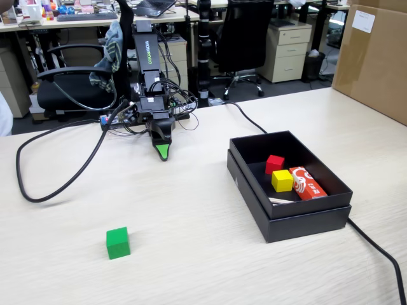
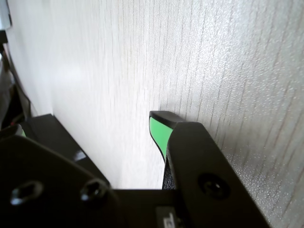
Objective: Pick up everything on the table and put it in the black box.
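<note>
The green cube (image 1: 117,243) sits alone on the beige table (image 1: 191,216), near the front left in the fixed view. The black box (image 1: 305,225) stands to the right, seated in its lid. My gripper (image 1: 163,151) hangs tip-down just above the table at the back centre, far from the cube and left of the box. In the wrist view the gripper (image 2: 88,129) shows a green-padded finger (image 2: 157,134) on the right. The other jaw is dark at the left edge, with bare table between them. It holds nothing. The cube is out of the wrist view.
Inside the box lie a red cube (image 1: 274,164), a yellow cube (image 1: 282,180) and a red-and-white packet (image 1: 307,183). A brown carton (image 1: 375,57) stands at the back right. Black cables loop at the left (image 1: 38,190) and run past the box (image 1: 381,254).
</note>
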### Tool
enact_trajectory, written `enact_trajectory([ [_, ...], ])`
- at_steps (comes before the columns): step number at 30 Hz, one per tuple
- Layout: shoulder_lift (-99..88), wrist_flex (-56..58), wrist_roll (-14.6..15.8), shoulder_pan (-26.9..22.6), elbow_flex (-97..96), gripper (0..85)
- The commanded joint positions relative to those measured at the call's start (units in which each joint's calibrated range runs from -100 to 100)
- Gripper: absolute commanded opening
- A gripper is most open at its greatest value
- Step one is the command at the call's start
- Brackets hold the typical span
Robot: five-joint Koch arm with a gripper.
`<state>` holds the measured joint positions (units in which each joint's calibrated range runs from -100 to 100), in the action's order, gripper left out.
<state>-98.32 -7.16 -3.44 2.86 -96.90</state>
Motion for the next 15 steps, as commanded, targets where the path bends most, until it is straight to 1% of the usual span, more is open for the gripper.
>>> enact_trajectory([
  [1,0.2,1.2,-0.2,-0.1,-1.2,49.2],
  [15,0.2,2.2,-0.2,-0.1,-0.5,49.3],
])
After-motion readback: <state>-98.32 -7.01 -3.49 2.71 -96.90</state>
